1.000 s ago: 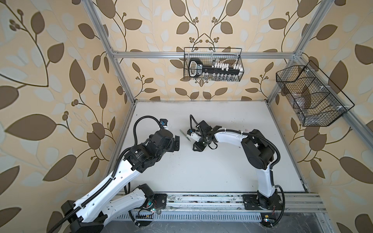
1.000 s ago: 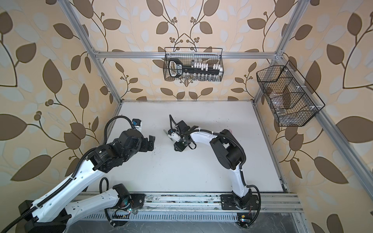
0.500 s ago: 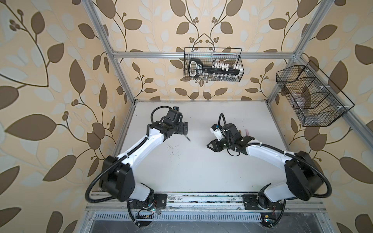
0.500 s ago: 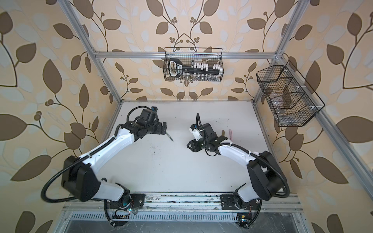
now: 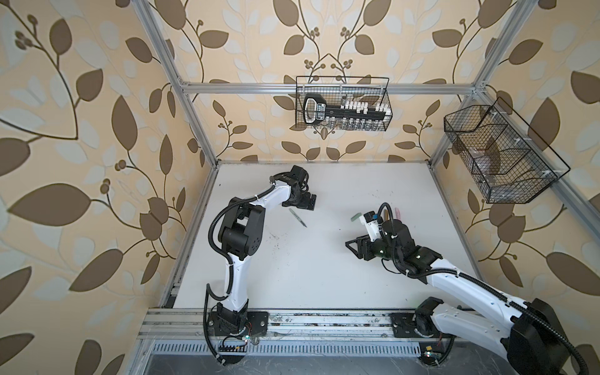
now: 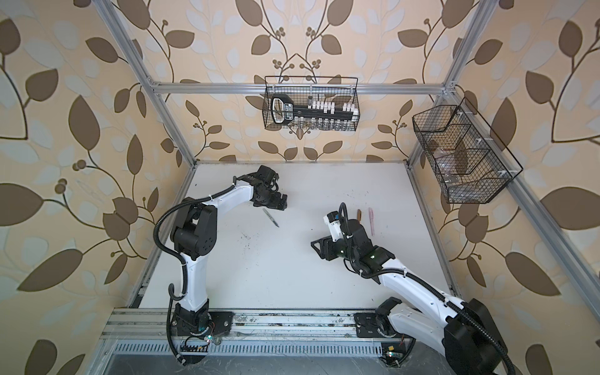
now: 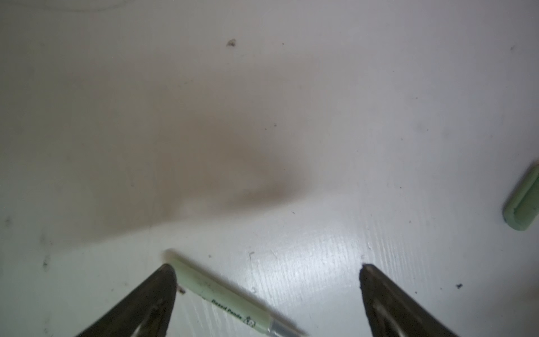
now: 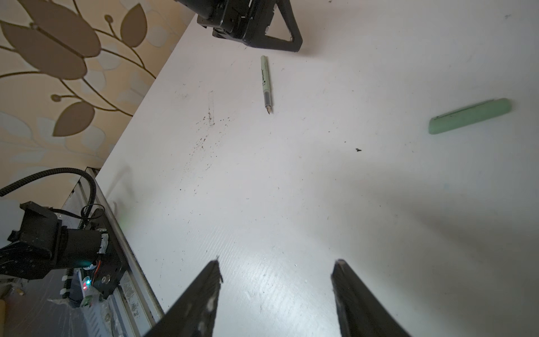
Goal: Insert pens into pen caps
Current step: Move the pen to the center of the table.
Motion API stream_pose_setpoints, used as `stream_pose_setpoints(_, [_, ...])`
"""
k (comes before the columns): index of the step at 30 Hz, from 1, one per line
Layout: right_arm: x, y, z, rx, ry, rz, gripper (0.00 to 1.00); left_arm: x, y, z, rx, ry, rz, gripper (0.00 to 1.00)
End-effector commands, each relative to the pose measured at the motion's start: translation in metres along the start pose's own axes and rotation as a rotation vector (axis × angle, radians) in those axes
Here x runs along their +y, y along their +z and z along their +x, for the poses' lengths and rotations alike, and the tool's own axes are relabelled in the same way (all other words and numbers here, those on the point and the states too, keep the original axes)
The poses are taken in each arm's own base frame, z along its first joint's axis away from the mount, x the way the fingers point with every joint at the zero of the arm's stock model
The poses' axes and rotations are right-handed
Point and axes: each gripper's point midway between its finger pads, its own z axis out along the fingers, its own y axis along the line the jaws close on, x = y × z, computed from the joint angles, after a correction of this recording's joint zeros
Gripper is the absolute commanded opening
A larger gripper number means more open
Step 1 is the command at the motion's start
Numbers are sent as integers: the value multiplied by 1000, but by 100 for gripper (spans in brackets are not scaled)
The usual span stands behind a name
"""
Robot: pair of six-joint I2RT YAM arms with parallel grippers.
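Left pincer (image 7: 265, 267) hanging wide open over the bench (image 7: 262, 116), pale green pen (image 7: 221, 294) lying ungripped beside 1 finger (image 7: 151, 297), right pincer (image 8: 277, 262) gaping empty, green cap (image 8: 469, 116) lying apart.

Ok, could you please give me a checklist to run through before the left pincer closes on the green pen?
1. Left pincer open: ok.
2. Green pen between its jaws: ok, but slanted, its blunt end beside one fingertip.
3. Pen centred in the jaws: not ok.
4. Right pincer open and empty: ok.
5. Green cap lying free on the table, apart from the pen: ok.
6. Which cap end is open: cannot tell.
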Motion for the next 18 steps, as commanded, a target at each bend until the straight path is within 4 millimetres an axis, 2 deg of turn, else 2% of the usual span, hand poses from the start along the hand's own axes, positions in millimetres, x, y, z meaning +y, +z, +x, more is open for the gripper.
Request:
stream_pose_setpoints(1, [-2,-2,-2,-25,29,6,63,-3,-2,-7,14,22,27,99])
stream_pose_setpoints(9, [-1,-5,-3,-49,42,-6,63,5,21,-2,47,39,1,99])
stream_pose_setpoints(18, [-2,-6,-2,-56,43,-5,64,22,29,13,91,40,-62,99])
